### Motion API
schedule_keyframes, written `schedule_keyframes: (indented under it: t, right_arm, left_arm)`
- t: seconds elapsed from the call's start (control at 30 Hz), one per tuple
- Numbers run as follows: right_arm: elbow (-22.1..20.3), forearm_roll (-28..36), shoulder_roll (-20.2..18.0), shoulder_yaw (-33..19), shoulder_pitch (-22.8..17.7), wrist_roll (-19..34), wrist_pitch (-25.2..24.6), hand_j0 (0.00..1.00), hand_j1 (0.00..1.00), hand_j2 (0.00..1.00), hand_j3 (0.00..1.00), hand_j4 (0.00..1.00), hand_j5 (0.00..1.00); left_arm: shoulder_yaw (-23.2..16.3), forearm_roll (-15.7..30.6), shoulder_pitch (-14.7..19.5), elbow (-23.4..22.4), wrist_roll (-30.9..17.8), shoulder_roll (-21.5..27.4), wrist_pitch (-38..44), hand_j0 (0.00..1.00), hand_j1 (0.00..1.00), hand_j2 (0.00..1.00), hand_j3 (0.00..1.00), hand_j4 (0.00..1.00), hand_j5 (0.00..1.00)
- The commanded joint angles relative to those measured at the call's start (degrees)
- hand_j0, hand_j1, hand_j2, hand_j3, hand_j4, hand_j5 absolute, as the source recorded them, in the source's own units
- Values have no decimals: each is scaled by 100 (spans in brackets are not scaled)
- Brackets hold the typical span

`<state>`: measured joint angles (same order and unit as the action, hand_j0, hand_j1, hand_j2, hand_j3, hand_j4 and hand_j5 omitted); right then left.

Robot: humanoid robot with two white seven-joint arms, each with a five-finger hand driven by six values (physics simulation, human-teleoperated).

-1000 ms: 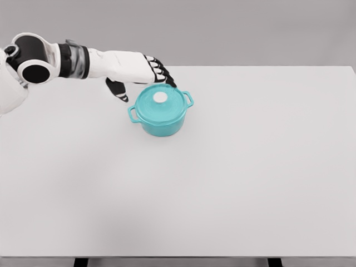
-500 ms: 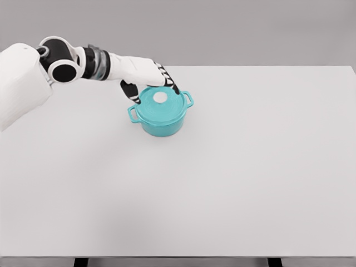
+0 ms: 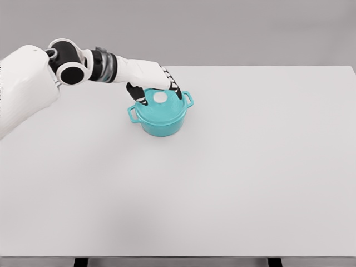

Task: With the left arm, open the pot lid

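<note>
**Lid knob between thumb and fingers, not yet gripped**

Pot (image 3: 161, 118): one, teal, two side handles, left-centre of the surface (image 3: 250, 183). Lid (image 3: 159, 105): one, seated; white knob (image 3: 160, 97) central. Left hand (image 3: 151, 83): one in view, over the far-left rim; fingers (image 3: 176, 90) spread beyond the knob, thumb on its near-left side, holding nothing. Knob lies just below the palm.

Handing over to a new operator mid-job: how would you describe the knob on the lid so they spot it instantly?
On the white table, upper left of centre, sits a teal pot under the left hand. The knob is the small white disc centred on its teal lid, the only white spot there.
</note>
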<state>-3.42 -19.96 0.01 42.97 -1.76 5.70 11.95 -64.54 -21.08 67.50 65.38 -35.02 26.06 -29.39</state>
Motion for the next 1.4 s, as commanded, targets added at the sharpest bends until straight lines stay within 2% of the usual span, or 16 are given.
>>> schedule_keyframes:
  t: [0.0, 0.23, 0.37, 0.7, 0.93, 1.07, 1.17, 1.37]
  right_arm:
    - [-1, 1, -1, -8, 0, 1, 1, 100, 100, 100, 100, 100, 100]
    - [-1, 1, -1, 0, 0, 1, 1, 100, 100, 100, 100, 100, 100]
    - [-1, 1, -1, 0, 0, 1, 1, 100, 100, 100, 100, 100, 100]
    - [-1, 1, -1, 0, 0, 1, 1, 100, 100, 100, 100, 100, 100]
    - [-1, 1, -1, 0, 0, 1, 1, 100, 100, 100, 100, 100, 100]
    - [-1, 1, -1, 0, 0, 1, 1, 100, 100, 100, 100, 100, 100]
    - [-1, 1, -1, 0, 0, 1, 1, 100, 100, 100, 100, 100, 100]
    - [-1, 1, -1, 0, 0, 1, 1, 100, 100, 100, 100, 100, 100]
  left_arm:
    - [3, -151, 0, -175, 2, -119, 13, 82, 82, 82, 82, 82, 82]
    - [-76, -230, -9, -236, 2, -163, 4, 79, 79, 79, 79, 79, 79]
    - [-76, -247, -17, -236, 2, -224, 4, 73, 73, 73, 73, 73, 73]
    - [-76, -274, -26, -228, 2, -224, 4, 66, 66, 66, 66, 66, 66]
    - [-76, -274, -26, -228, 2, -198, -5, 55, 55, 55, 55, 55, 55]
    - [-76, -274, -26, -228, 2, -181, -5, 54, 54, 54, 54, 54, 54]
    - [-76, -265, 0, -219, 2, -128, -49, 49, 49, 49, 49, 49, 49]
    - [-50, -204, 105, -157, 2, 329, -198, 47, 47, 47, 47, 47, 47]
